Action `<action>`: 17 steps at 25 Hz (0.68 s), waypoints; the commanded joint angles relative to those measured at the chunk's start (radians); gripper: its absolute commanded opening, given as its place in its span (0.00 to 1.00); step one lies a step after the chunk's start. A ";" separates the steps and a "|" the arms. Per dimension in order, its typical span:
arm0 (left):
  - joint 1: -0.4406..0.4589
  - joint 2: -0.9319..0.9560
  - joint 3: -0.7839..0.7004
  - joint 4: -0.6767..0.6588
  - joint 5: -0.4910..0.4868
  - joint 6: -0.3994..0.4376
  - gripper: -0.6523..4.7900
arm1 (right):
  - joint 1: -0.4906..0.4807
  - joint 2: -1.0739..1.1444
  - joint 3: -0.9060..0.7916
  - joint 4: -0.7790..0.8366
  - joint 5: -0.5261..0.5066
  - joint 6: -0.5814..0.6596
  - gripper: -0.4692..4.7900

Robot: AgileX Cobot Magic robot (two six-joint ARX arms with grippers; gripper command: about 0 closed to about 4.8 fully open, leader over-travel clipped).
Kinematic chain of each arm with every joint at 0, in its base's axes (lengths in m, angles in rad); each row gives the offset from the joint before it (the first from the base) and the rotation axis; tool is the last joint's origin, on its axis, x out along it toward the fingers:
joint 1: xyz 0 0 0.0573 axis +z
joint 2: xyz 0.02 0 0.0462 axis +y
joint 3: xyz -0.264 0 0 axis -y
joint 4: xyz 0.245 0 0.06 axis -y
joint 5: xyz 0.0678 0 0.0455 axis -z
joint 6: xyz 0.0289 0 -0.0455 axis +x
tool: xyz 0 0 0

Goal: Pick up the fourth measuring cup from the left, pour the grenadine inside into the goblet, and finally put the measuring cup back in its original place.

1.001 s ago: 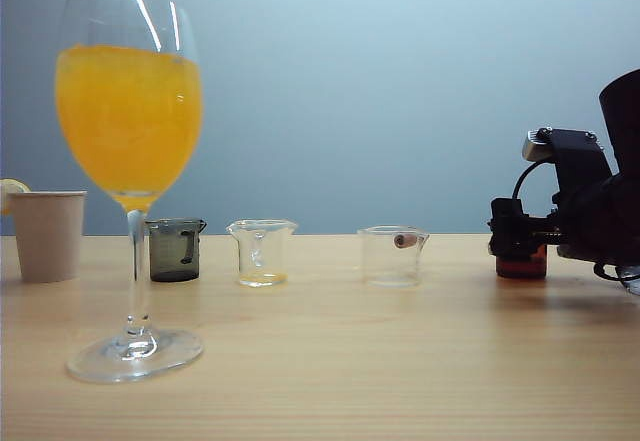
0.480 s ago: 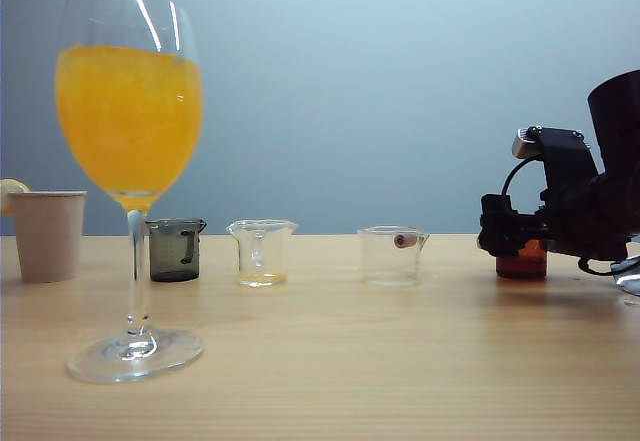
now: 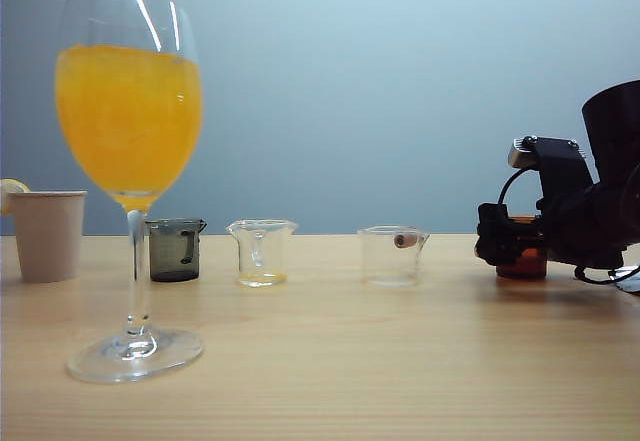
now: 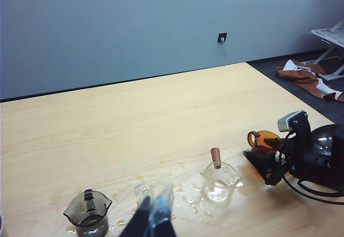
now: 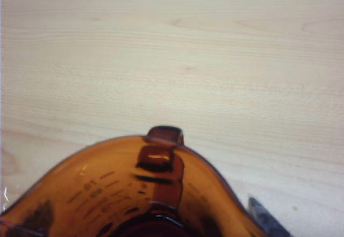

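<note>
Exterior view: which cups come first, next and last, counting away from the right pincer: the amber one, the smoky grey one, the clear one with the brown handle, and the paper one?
Counting from the right pincer, open at the far right:
1. Amber measuring cup, right at the pincer.
2. Clear cup with the brown handle, right of centre.
3. Smoky grey cup, on the left near the goblet's stem.
4. Paper cup, far left.

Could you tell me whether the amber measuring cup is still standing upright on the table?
Upright: the amber measuring cup stands on the table, with the open right gripper around it.

Right arm black, grey camera block, black cable
</note>
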 commanded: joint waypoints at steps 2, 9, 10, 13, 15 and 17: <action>0.001 -0.003 0.008 0.014 -0.002 -0.003 0.11 | 0.000 -0.001 0.002 0.010 0.000 0.001 0.79; 0.001 -0.003 0.008 0.013 -0.002 -0.003 0.11 | 0.000 -0.001 0.002 0.013 0.000 0.001 0.19; 0.001 -0.003 0.008 0.013 -0.002 -0.003 0.11 | 0.000 -0.001 0.002 0.013 0.000 0.001 0.18; 0.001 -0.003 0.008 0.013 -0.002 -0.003 0.11 | 0.000 -0.002 0.002 0.014 -0.004 0.001 0.18; 0.001 -0.003 0.008 0.013 -0.002 -0.003 0.11 | 0.000 -0.002 0.002 0.023 -0.011 0.001 0.18; 0.001 -0.003 0.008 0.013 -0.002 -0.003 0.11 | 0.000 -0.003 0.002 0.053 -0.032 0.001 0.18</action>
